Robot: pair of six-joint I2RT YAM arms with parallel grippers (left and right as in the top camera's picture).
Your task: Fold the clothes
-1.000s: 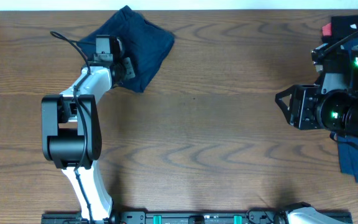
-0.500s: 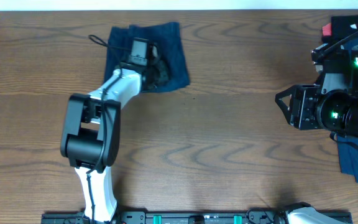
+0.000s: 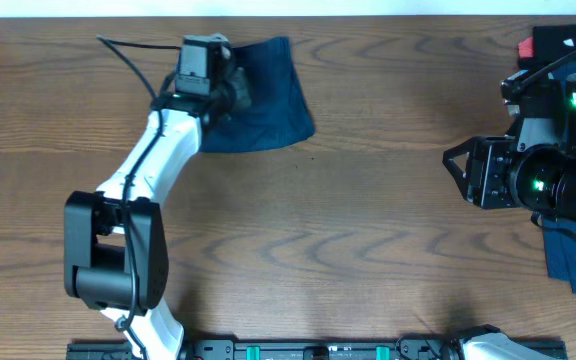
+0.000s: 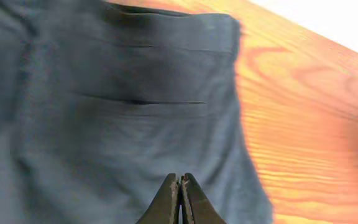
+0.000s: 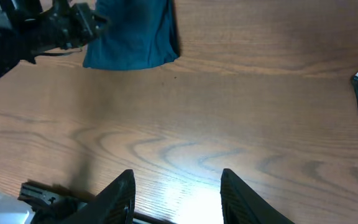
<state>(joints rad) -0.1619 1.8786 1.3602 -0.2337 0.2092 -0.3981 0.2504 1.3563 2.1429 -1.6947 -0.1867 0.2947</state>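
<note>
Stock on the table (image 3: 368, 220), left to right

1. Left gripper (image 4: 180, 186): over the navy garment, fingers pressed together, nothing seen between them.
2. Navy garment (image 3: 268, 100): far edge of the table, left of its middle, lying flat as a compact, roughly square packet; judged folded or nearly so.
3. Right gripper (image 5: 176, 199): over the table's right side, jaws partly apart, holding nothing.
4. Remaining clothes (image 3: 568, 265): right edge of the table, navy, black and red pieces stacked; judged already folded, so little of the work remains
</note>
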